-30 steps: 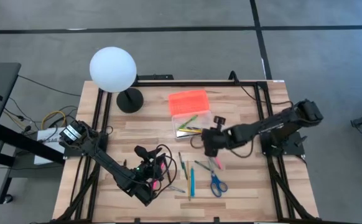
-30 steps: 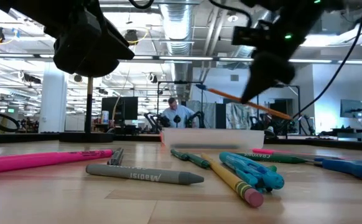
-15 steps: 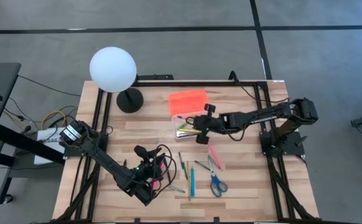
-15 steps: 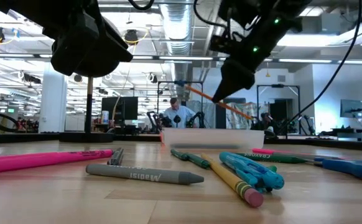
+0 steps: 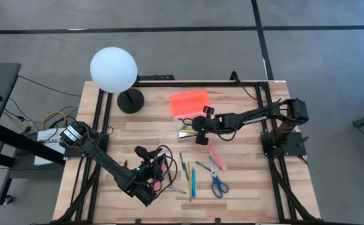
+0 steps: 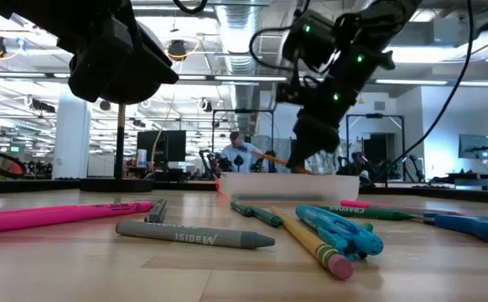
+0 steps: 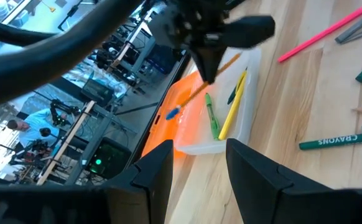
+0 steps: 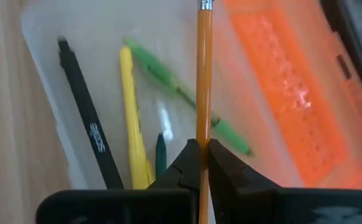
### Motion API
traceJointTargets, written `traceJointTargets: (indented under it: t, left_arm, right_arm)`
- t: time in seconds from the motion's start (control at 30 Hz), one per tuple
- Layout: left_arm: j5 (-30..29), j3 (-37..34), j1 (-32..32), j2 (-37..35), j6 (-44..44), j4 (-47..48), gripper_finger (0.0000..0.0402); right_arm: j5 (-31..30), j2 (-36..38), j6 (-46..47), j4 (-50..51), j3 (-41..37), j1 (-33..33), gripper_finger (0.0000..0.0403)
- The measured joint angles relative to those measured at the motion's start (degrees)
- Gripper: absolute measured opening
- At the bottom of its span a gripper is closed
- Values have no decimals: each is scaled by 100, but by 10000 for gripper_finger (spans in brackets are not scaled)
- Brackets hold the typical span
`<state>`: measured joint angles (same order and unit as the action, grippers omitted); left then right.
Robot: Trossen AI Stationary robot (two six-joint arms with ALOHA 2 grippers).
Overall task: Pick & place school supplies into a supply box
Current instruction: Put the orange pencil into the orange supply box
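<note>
Orange pencil (image 8: 203, 81), light, stiff and probably slick, is pinched tight near its middle by the right gripper (image 8: 199, 155), supply box (image 8: 75, 134) directly below.

A dark arm and gripper (image 6: 311, 147) descend from the upper right of the frame to centre right, just above a clear box (image 6: 286, 185) standing at mid-frame on the wooden table (image 6: 101, 268). An orange pencil (image 6: 271, 157) slants leftward from the gripper, low over the box. A second dark arm (image 6: 114, 59) fills the upper left.

In the foreground, from left to right:
- pink marker (image 6: 59, 215);
- grey crayon (image 6: 195, 236);
- green pencil (image 6: 256, 213);
- yellow pencil with pink eraser (image 6: 313, 245);
- blue pens (image 6: 340, 229);
- green crayon (image 6: 370, 212).

A person (image 6: 237, 154) shows in the room beyond, at centre.
</note>
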<state>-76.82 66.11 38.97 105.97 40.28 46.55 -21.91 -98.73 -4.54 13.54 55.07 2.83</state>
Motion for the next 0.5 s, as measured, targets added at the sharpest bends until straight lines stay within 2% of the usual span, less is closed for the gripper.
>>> traceJointTargets:
  t: [0.27,0.5]
  left_arm:
    - [0,0,-1,0,23,28,143]
    - [0,0,-1,0,25,30,143]
  right_arm:
    - [113,-95,230,-87,4,107,6]
    - [116,-95,175,-85,4,107,64]
